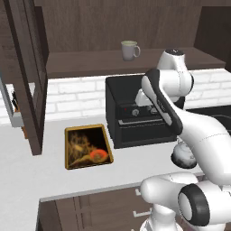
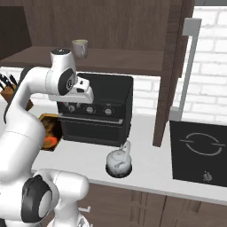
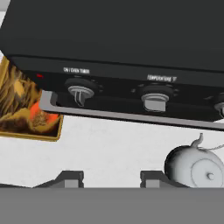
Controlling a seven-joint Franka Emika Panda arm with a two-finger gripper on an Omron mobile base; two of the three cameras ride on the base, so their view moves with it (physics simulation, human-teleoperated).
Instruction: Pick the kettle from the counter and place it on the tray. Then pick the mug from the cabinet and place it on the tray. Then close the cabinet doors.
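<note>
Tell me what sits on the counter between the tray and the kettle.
Bare counter along the front between the tray and kettle, seen in the hand view. Just behind that stretch stands the black oven, as the right base view also shows.

Light is even and soft, with no clear source. The counter (image 2: 146, 146) reads bright; the cabinet (image 1: 90, 27) interior at the top of both base views stays dim brown. A faint dark shadow rings the kettle (image 2: 119, 162) base. The oven (image 3: 113, 39) top is near black with little detail. The hand view is soft and pixelated, its dial labels barely legible. No glare, no edge distortion.
</note>
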